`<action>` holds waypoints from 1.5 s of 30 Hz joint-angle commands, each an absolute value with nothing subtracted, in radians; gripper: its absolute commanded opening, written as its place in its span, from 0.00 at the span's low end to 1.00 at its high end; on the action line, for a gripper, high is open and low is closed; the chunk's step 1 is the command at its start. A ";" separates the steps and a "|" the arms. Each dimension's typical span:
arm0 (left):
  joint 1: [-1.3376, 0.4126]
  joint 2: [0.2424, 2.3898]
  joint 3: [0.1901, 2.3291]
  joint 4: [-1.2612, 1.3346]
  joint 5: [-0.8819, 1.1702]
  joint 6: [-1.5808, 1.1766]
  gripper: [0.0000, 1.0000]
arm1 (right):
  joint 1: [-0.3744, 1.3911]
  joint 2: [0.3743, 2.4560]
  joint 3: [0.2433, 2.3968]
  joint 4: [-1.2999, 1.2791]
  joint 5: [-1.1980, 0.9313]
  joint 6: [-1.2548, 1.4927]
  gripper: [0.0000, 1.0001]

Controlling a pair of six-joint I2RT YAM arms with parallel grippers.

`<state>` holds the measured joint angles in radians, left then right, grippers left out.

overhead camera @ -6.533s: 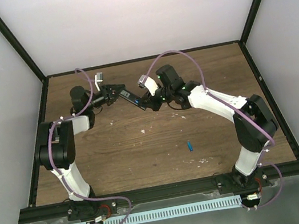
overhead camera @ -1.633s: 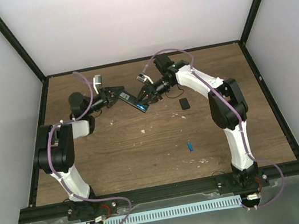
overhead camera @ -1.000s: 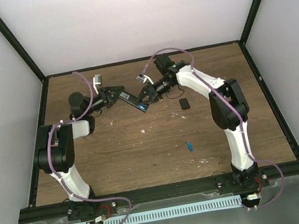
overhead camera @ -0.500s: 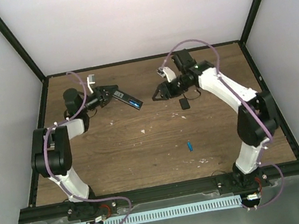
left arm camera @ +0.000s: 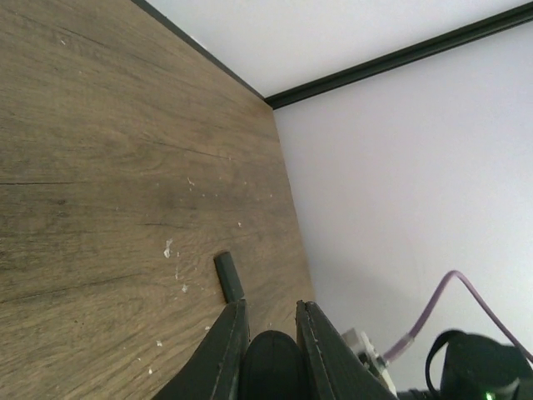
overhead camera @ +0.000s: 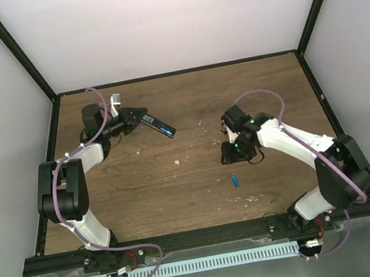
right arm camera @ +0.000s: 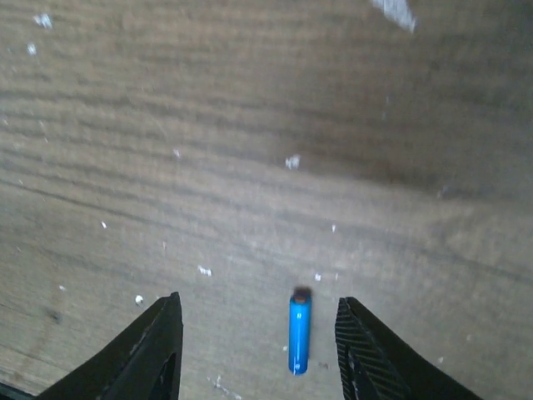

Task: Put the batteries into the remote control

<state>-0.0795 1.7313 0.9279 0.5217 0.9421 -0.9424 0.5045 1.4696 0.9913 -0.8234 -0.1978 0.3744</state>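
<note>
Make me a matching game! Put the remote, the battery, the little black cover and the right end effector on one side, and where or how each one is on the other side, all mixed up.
Things:
1. remote
2. battery
3. right end effector
4. cover

Places and states:
a. open, near the battery
b. blue, lying on the table
c. black, lying alone on the table
d. gripped by the left end effector

Pairs: 1-d, 2-b, 3-a, 4-c
</note>
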 commanded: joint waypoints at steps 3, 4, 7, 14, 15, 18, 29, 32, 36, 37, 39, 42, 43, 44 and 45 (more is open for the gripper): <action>-0.095 1.745 0.990 0.464 0.955 -0.895 0.00 | 0.572 1.384 0.883 -0.831 -0.089 0.526 0.41; -0.095 1.747 0.994 0.459 0.957 -0.893 0.00 | 0.582 1.382 0.869 -0.829 -0.083 0.537 0.40; -0.095 1.752 1.007 0.436 0.961 -0.878 0.00 | 0.621 1.386 0.832 -0.814 -0.070 0.565 0.37; -0.094 1.757 1.019 0.424 0.972 -0.868 0.00 | 0.685 1.417 0.771 -0.758 -0.081 0.593 0.31; -0.095 1.757 1.019 0.421 0.972 -0.865 0.00 | 0.690 1.425 0.772 -0.754 -0.081 0.593 0.31; -0.095 1.754 1.019 0.407 0.973 -0.855 0.00 | 0.698 1.447 0.769 -0.748 -0.073 0.588 0.29; -0.095 1.753 1.008 0.412 0.960 -0.857 0.00 | 0.705 1.480 0.732 -0.711 -0.057 0.571 0.22; -0.095 1.754 1.009 0.417 0.955 -0.863 0.00 | 0.706 1.480 0.716 -0.703 -0.057 0.577 0.18; -0.095 1.758 1.014 0.418 0.951 -0.866 0.00 | 0.707 1.478 0.709 -0.709 -0.054 0.579 0.09; -0.095 1.759 1.015 0.418 0.950 -0.867 0.00 | 0.707 1.476 0.711 -0.711 -0.053 0.579 0.07; -0.095 1.761 1.019 0.418 0.949 -0.868 0.00 | 0.706 1.472 0.723 -0.719 -0.048 0.580 0.05; -0.095 1.760 1.023 0.416 0.950 -0.866 0.00 | 0.707 1.468 0.785 -0.765 -0.017 0.567 0.02; -0.095 1.761 1.023 0.417 0.956 -0.863 0.00 | 0.707 1.468 0.817 -0.784 0.000 0.560 0.01; -0.095 1.765 1.022 0.420 0.962 -0.859 0.00 | 0.707 1.468 0.857 -0.795 0.018 0.544 0.01; -0.095 1.770 1.020 0.423 0.971 -0.854 0.00 | 0.706 1.470 0.896 -0.803 0.027 0.523 0.01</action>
<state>-0.0925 1.7496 0.9936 0.4068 0.9474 -0.8680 0.6991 1.4666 0.7673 -0.7486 -0.0532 0.5652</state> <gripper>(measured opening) 0.140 0.031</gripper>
